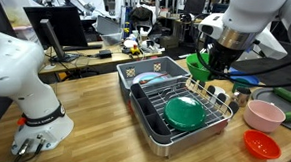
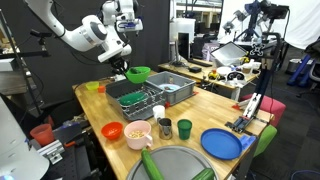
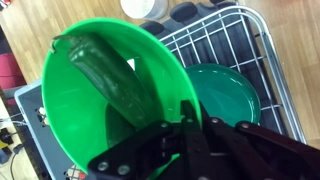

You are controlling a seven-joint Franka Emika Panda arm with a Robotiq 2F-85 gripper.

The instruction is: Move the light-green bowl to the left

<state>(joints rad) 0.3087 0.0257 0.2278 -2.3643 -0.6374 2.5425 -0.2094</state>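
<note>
The light-green bowl (image 3: pixel 85 110) is lime-green plastic and fills the left of the wrist view. A dark green long object (image 3: pixel 105 72) lies inside it. My gripper (image 3: pixel 165 122) is shut on the bowl's rim, one finger inside and one outside. In both exterior views the bowl (image 1: pixel 197 63) (image 2: pixel 138 73) hangs in the air from the gripper (image 1: pixel 216 59) (image 2: pixel 125 64), above the far edge of the wire dish rack (image 1: pixel 223 108).
A darker green flat dish (image 1: pixel 184 112) (image 3: pixel 228 92) lies in the rack, which sits in a grey tray (image 1: pixel 148 121). A pink bowl (image 1: pixel 263 115), a red bowl (image 1: pixel 261 143), a blue plate (image 2: pixel 221 143) and three cups (image 2: pixel 165 126) stand on the wooden table.
</note>
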